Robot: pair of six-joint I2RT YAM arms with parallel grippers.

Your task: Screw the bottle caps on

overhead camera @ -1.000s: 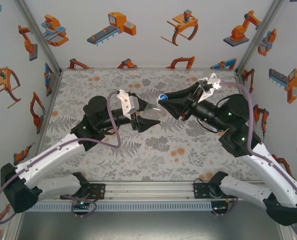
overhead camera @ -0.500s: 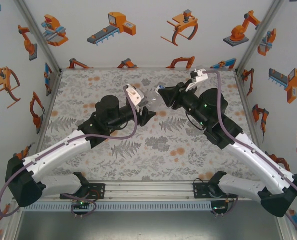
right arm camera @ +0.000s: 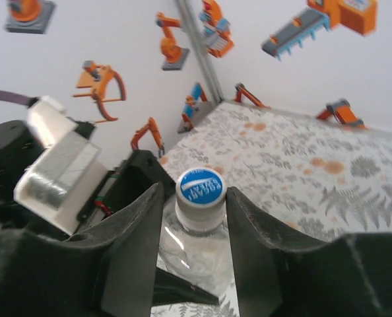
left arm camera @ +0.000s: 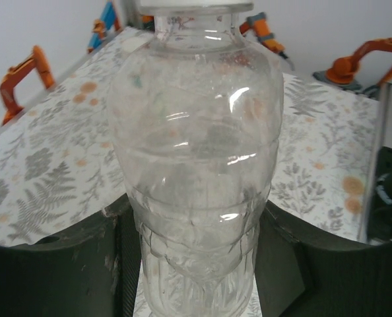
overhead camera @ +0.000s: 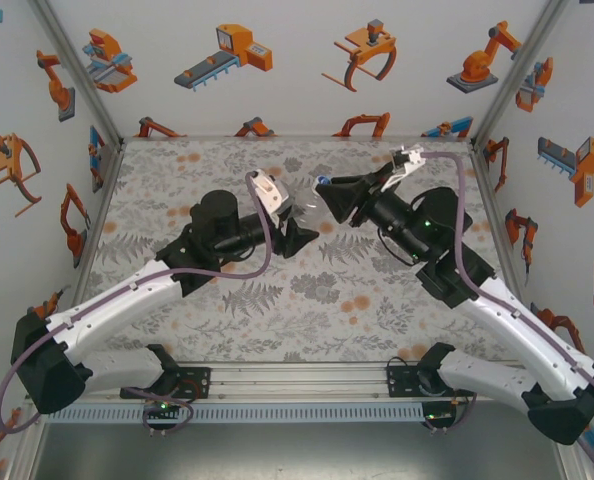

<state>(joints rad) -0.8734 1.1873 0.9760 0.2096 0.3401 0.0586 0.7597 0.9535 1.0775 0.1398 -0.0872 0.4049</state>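
Note:
A plain clear bottle is held above the table, and my left gripper is shut on its lower body, one black finger on each side. In the top view this bottle angles up from the left gripper toward the right gripper. A blue cap with white print sits on the bottle's neck. My right gripper straddles the cap. Its right finger is at the cap's edge and its left finger stands a sliver off, so the jaws are slightly open.
The floral tablecloth spreads under both arms. White walls with orange robot stickers close the back and sides, with metal corner posts at the rear. My two arms meet over the table's rear middle.
Both grippers carried the bottle a little toward the back of the table. The right wrist turned around the cap, and its jaws have eased apart from a tight grip.

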